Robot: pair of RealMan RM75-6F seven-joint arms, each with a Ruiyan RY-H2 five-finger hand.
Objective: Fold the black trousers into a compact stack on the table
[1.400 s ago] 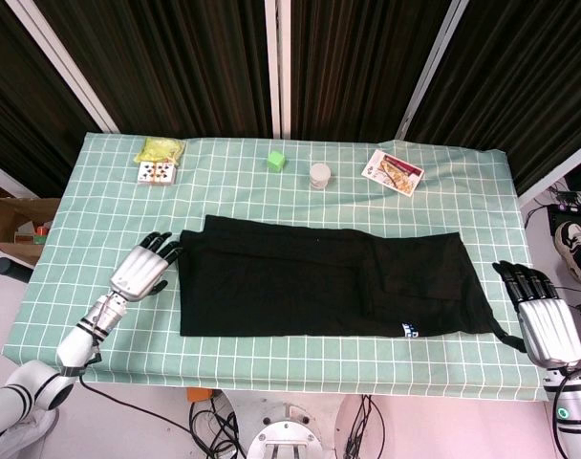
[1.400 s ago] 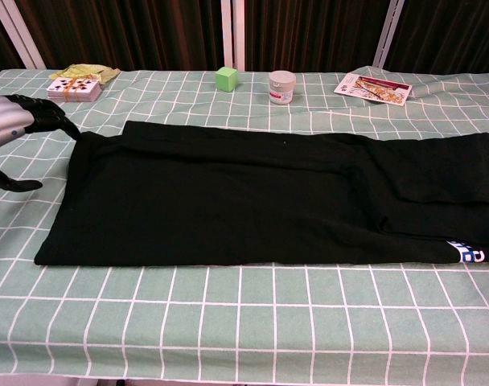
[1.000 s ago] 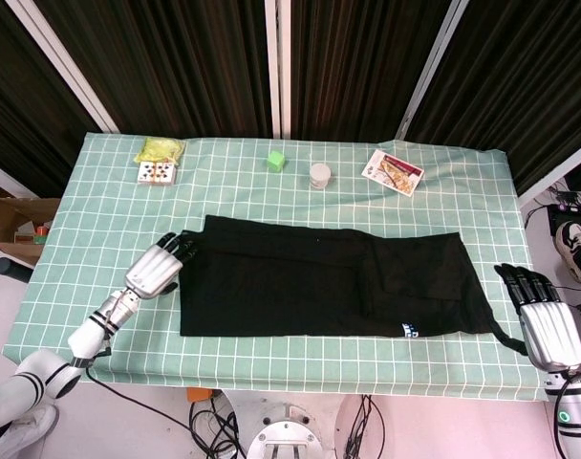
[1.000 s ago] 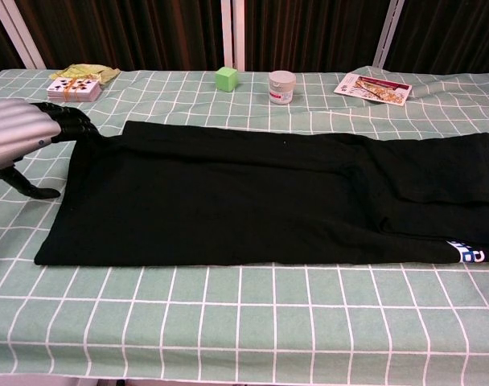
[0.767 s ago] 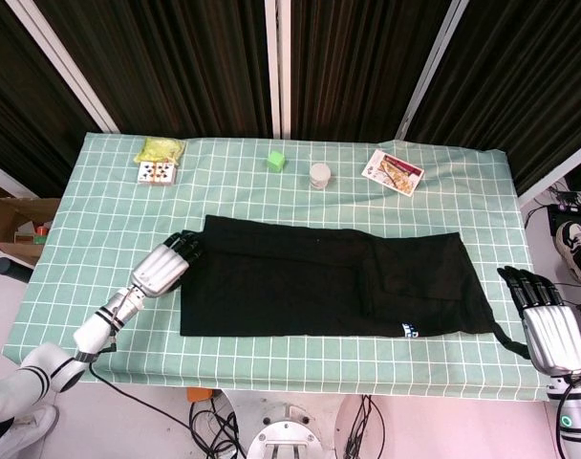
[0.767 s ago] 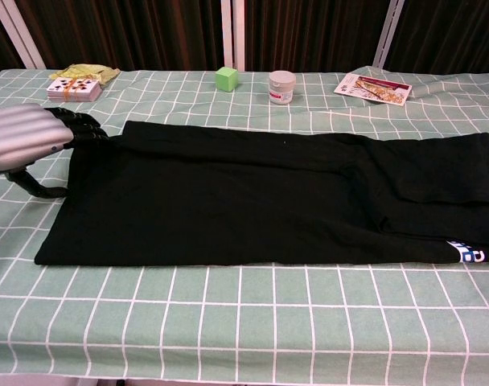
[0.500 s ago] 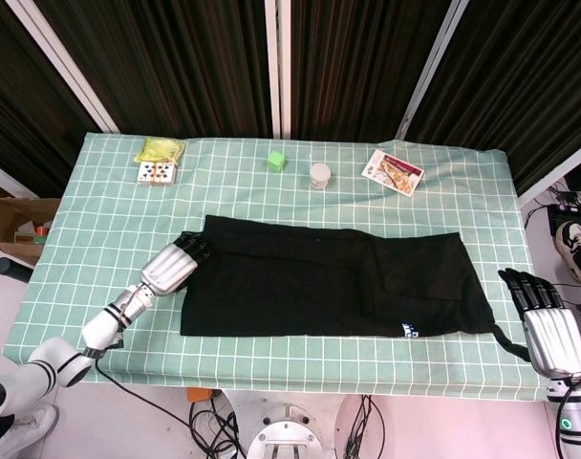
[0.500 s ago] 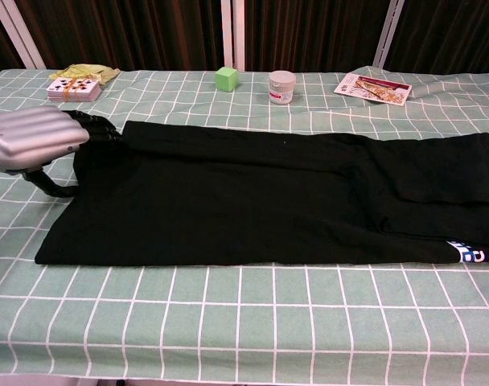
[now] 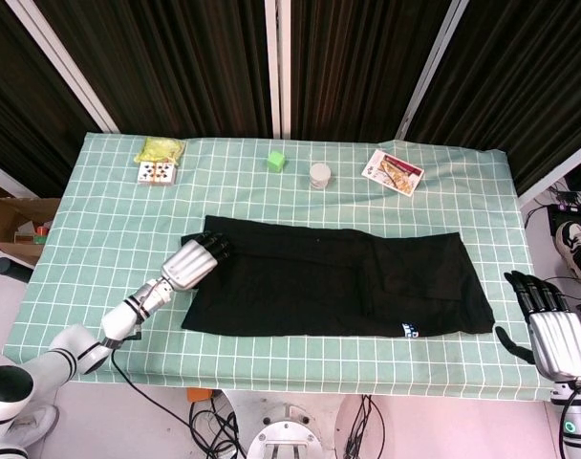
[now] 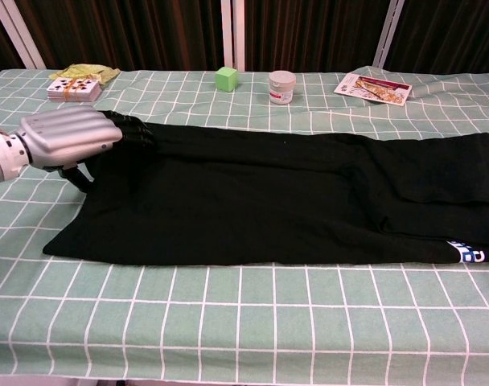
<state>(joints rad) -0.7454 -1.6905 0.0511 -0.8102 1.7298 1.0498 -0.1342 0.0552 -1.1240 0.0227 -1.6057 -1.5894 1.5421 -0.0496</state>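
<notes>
The trousers (image 9: pixel 333 283) lie flat across the middle of the tabletop (image 9: pixel 99 225), long axis running from 9 to 3 o'clock, a small white-and-blue label (image 9: pixel 409 331) near their 5 o'clock edge; in the chest view they fill the centre (image 10: pixel 277 197). The left hand (image 9: pixel 197 258) lies at the 9 o'clock end of the cloth, its silver back turned up, its forearm stretching away toward 7 o'clock; the dark fingers (image 9: pixel 219 247) reach onto the upper corner of the fabric and touch it, and the chest view shows the thumb dropping down at the cloth's edge (image 10: pixel 67 138); whether the fingers pinch the cloth or only rest on it, I cannot tell. The right hand (image 9: pixel 550 330) sits at 4 o'clock, beyond the tabletop's edge and apart from the trousers, back up, fingers apart and holding nothing; the chest view does not show it. The tabletop wears a green cloth with a white grid; along its 12 o'clock side stand a green cube (image 9: pixel 276 161) and a white jar (image 9: pixel 320 175), with a printed card (image 9: pixel 393 171) toward 1 o'clock, and playing cards (image 9: pixel 157 172) beside a yellow-green packet (image 9: pixel 161 149) toward 11 o'clock. Dark curtains (image 9: pixel 176 57) hang behind; a cardboard box (image 9: pixel 11 225) sits on the floor at 9 o'clock.
</notes>
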